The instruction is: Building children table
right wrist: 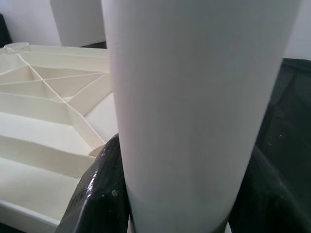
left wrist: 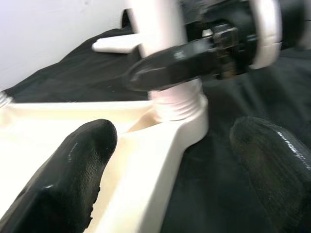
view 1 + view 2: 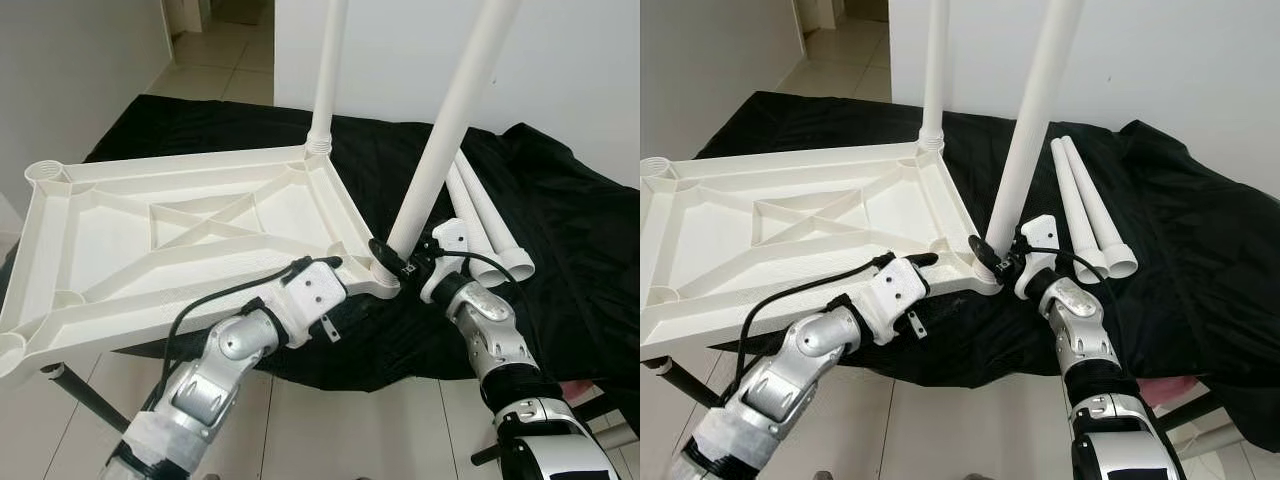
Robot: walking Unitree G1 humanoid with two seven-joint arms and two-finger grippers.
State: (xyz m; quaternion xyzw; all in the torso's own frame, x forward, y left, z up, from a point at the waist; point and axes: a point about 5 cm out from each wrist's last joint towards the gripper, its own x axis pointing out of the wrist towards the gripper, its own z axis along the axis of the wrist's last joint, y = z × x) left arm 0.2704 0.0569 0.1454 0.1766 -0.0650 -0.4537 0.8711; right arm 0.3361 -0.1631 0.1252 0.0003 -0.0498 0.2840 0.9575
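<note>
Leg-fitting step: right tool [image 3: 392,262] was clamped on the tilted leg [image 3: 440,150] at the near corner of the upturned tabletop [image 3: 190,235], left tool [image 3: 325,263] spread open around that rim holding nothing, so next likely straightening and screwing the leg home.

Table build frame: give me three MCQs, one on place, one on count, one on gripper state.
1. Where do the loose legs lie?
A. On the black cloth, to the tabletop's right
B. On the floor tiles
C. Inside the tabletop

2. How many legs stand in tabletop sockets?
A. None
B. Two
C. Four

3. What is the right gripper doing?
A. Hanging open
B. Clamped on the near leg
C. Holding the cloth

Key: 1 A, they rest on the black cloth; 2 B, far leg and near leg stand upright; 3 B, fingers flank its base, while the left gripper straddles the tabletop's edge.
</note>
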